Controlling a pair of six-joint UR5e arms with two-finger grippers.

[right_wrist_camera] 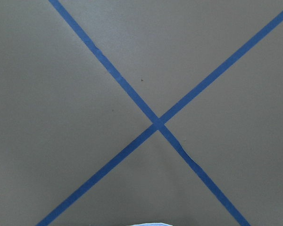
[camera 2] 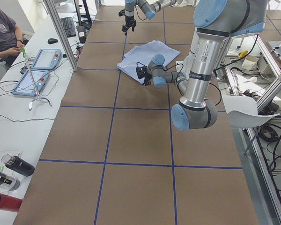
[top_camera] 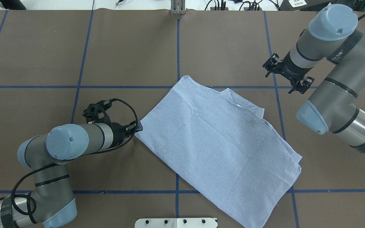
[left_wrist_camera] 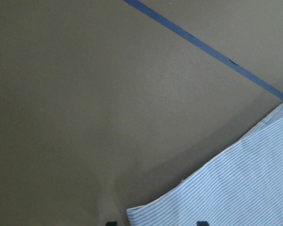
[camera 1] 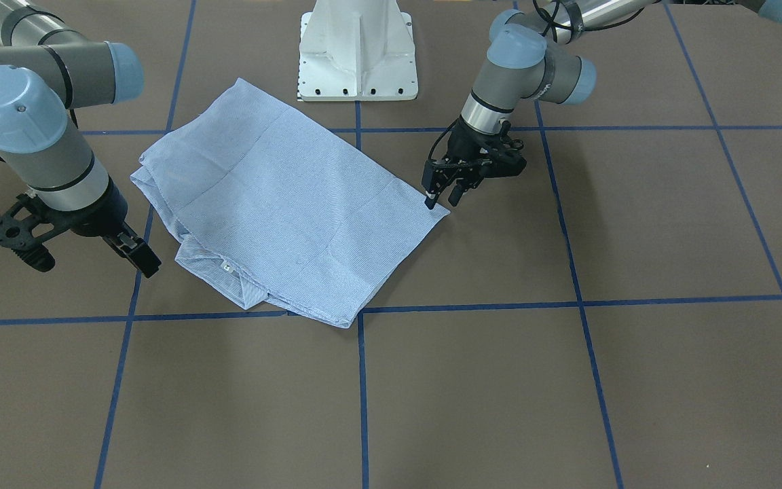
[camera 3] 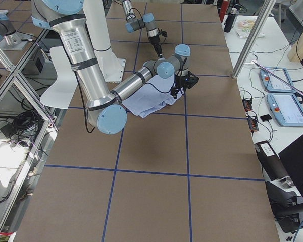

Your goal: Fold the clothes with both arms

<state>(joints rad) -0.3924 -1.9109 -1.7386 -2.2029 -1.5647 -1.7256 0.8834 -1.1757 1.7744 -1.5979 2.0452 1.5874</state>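
The clothes are one light blue striped shirt (camera 1: 282,204) (top_camera: 220,142), folded into a rough rectangle at the table's middle. Its collar and white label (camera 1: 227,266) lie on the far side from the robot. My left gripper (camera 1: 442,198) (top_camera: 139,127) is low at the shirt's corner nearest it. In the left wrist view that corner (left_wrist_camera: 236,193) lies between the open fingertips (left_wrist_camera: 111,222). My right gripper (camera 1: 146,263) (top_camera: 285,73) hangs above the bare table just beside the collar end and holds nothing. The right wrist view shows tape lines and a sliver of shirt (right_wrist_camera: 146,224).
The white pedestal base (camera 1: 357,51) stands at the robot's side of the table. Blue tape lines (top_camera: 177,72) form a grid on the brown table (camera 1: 567,394). A person (camera 2: 2,33), tablets (camera 2: 40,68) and bottles (camera 2: 16,165) are at a side bench.
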